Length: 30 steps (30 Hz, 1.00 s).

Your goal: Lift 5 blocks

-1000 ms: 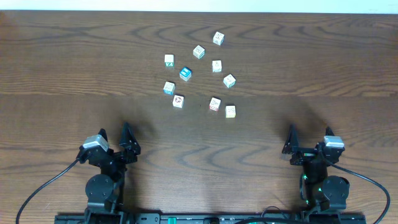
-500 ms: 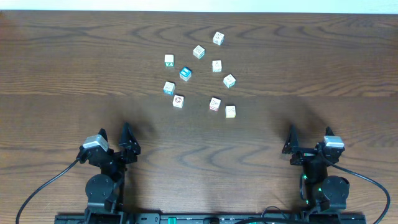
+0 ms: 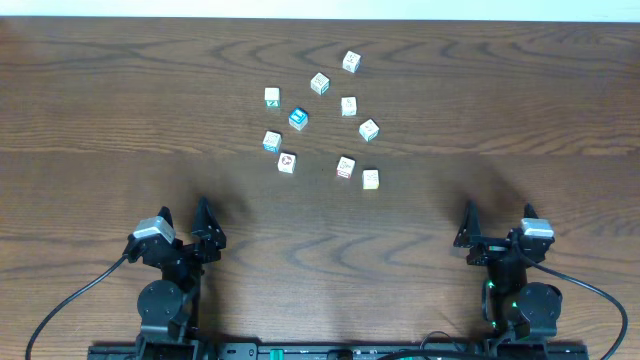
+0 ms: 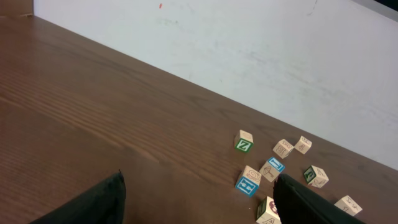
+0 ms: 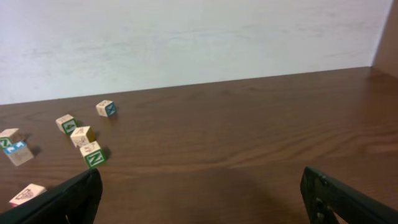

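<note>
Overhead shows the blocks scattered toward the far middle of the tabletop, well apart from the left arm and right arm. Both sets of jaws are spread wide, holding nothing. Worry imo: cubes sit close together, so wide jaws could bump neighbours or snag the blue-topped cube instead.

Open tabletop leads up to the blocks — loosely scattered, gaps between neighbours.

Left claw, right claw, both agape
</note>
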{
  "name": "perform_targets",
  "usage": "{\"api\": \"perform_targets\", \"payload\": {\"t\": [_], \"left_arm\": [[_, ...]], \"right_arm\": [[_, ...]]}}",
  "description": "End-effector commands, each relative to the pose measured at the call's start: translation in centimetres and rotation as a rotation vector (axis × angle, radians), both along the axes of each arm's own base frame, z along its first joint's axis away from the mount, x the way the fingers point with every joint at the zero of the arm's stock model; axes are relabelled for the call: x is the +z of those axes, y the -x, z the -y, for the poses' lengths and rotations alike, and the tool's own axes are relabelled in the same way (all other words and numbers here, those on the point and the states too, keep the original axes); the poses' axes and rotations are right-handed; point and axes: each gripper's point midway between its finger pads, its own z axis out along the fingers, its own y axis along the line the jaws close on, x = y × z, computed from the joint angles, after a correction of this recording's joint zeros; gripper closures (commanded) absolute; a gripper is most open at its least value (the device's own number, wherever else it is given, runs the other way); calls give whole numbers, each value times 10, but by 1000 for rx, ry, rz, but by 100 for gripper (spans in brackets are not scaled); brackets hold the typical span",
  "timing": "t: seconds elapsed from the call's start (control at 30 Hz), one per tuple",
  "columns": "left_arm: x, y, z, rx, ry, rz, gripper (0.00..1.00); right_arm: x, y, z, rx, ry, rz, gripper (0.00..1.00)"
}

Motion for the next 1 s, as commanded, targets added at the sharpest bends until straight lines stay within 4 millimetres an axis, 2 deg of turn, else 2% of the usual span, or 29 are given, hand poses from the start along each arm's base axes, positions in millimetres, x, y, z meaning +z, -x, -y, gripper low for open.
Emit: {"api": "perform_targets", "payload": {"t": [0.0, 0.33, 0.6, 0.67, 0.73, 0.77, 0.97], "left_arm": [[-17, 1, -1, 5, -14, -56, 23], [-17, 1, -1, 5, -14, -55, 24], [-17, 1, -1, 5, -14, -56, 23], [-17, 1, -1, 5, -14, -55, 23], [-17, 1, -1, 5, -14, -55, 24], [-17, 1, -1, 5, -14, -55, 24], [-17, 1, -1, 5, -14, -55, 24]], "right_arm": [[0, 1, 7, -37, 12, 1, 1], [-1, 0, 4, -20, 3, 0, 1], [-17, -3, -2, 14, -1, -76, 1], [-11, -2, -23, 139, -14, -68, 1], [12, 3, -49, 289, -44, -25, 1], [20, 6, -54, 318, -59, -25, 1], [52, 22, -55, 332, -8, -185, 1]]}}
